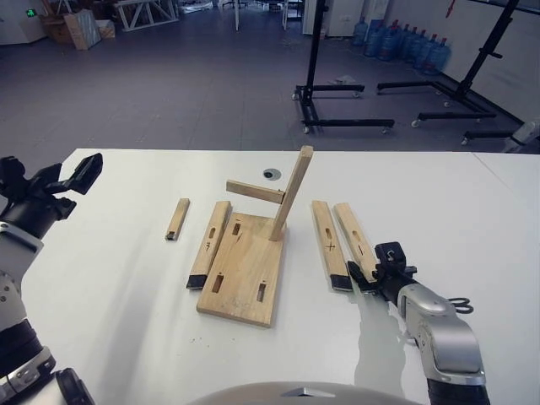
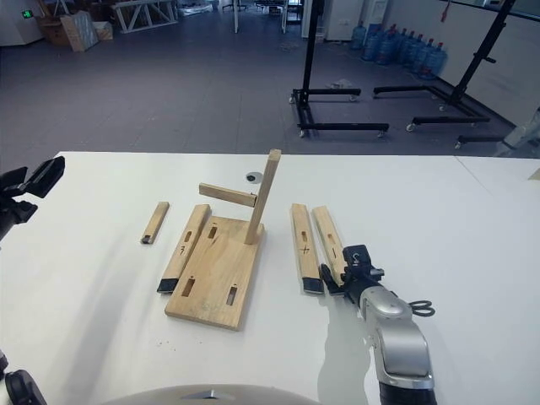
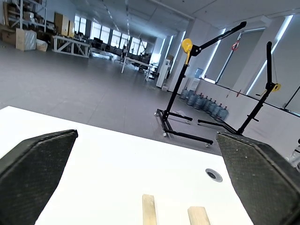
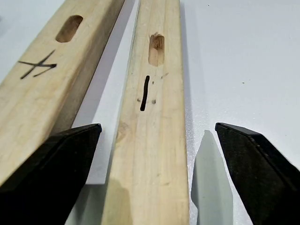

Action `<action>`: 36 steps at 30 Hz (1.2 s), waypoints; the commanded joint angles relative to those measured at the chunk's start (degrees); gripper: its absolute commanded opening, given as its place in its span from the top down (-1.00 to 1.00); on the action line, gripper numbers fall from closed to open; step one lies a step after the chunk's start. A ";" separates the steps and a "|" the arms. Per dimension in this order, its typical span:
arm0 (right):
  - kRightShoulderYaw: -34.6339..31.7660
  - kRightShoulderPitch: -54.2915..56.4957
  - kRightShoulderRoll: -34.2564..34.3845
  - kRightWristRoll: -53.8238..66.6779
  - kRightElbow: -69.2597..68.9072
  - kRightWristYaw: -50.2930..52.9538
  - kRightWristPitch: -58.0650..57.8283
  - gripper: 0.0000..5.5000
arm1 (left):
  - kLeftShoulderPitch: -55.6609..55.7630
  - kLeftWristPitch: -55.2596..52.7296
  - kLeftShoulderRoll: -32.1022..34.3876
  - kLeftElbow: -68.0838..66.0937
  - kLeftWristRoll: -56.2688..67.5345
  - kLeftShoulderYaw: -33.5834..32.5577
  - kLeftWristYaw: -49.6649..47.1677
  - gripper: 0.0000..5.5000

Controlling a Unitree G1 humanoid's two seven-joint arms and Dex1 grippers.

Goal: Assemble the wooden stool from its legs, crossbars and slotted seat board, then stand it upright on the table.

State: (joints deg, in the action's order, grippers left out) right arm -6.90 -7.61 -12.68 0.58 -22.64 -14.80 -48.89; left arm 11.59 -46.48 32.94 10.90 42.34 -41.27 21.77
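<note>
At the near right of the surface, the right pincer [image 4: 157, 131] sits low with its fingers spread to either side of the near end of the stroke-marked leg [image 1: 356, 236]. It is not pinching yet; one finger hangs over the gap towards the next piece. Just left of that lies the cross-marked leg [image 1: 327, 240], parallel and close beside it, with a dark cap on its near end. Further left, at centre, is the slotted seat board [image 1: 245, 270], lying flat with several slots open. One upright leg [image 1: 291, 194] stands tilted in its far right slot, and a fitted crossbar [image 1: 253, 191] juts left from it, above the board. Against the board's left edge lies the dark-capped leg [image 1: 211, 240], and beyond it, apart, the loose short crossbar [image 1: 177, 218]. At the far left, raised clear of the white surface [image 1: 126, 278], the left pincer [image 3: 146, 140] is spread and holds nothing. Step in hand, by judgement: taking up a second leg for fitting, with assembly at an early stage. The next move calls for closing squarely on the stroke-marked leg without nudging its neighbour. The leg must then be lifted and turned so that its uncapped end meets a free slot. Its side hole should face the crossbar's free end.
</note>
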 commanded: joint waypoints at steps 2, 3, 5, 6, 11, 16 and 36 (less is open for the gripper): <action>-0.27 -0.76 0.29 0.92 1.77 1.28 -2.29 -0.26 | -0.44 1.08 -0.61 0.16 0.27 1.40 -0.90 -0.96; -0.71 -0.88 0.39 1.59 1.57 1.25 -3.19 -0.19 | -0.35 1.27 -0.59 -0.09 0.31 1.63 -0.92 -0.96; -1.17 -0.91 0.52 2.73 1.54 1.12 -4.73 -0.07 | -0.25 1.55 -0.66 -0.40 0.43 1.71 -1.20 -0.96; -1.17 -0.91 0.37 3.07 1.62 1.18 -5.39 0.00 | -0.21 1.71 -0.65 -0.60 0.38 1.73 -1.34 -0.96; -1.36 -0.54 -0.86 3.43 2.43 1.30 -5.97 0.27 | -0.43 2.38 -1.23 -0.63 0.56 2.04 -2.00 -0.96; -3.79 1.30 -0.20 5.82 3.31 1.30 -4.57 0.27 | -0.22 2.62 -1.84 -0.68 0.97 2.93 -2.37 -0.96; -6.31 41.60 -7.37 50.48 2.38 -19.51 -5.38 0.27 | 22.92 -5.33 -8.75 -2.13 34.74 16.49 5.07 -0.96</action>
State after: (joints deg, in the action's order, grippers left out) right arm -12.33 33.87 -22.17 47.94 -20.77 -36.22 -53.70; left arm 34.51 -51.29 25.16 9.09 75.95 -25.42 28.93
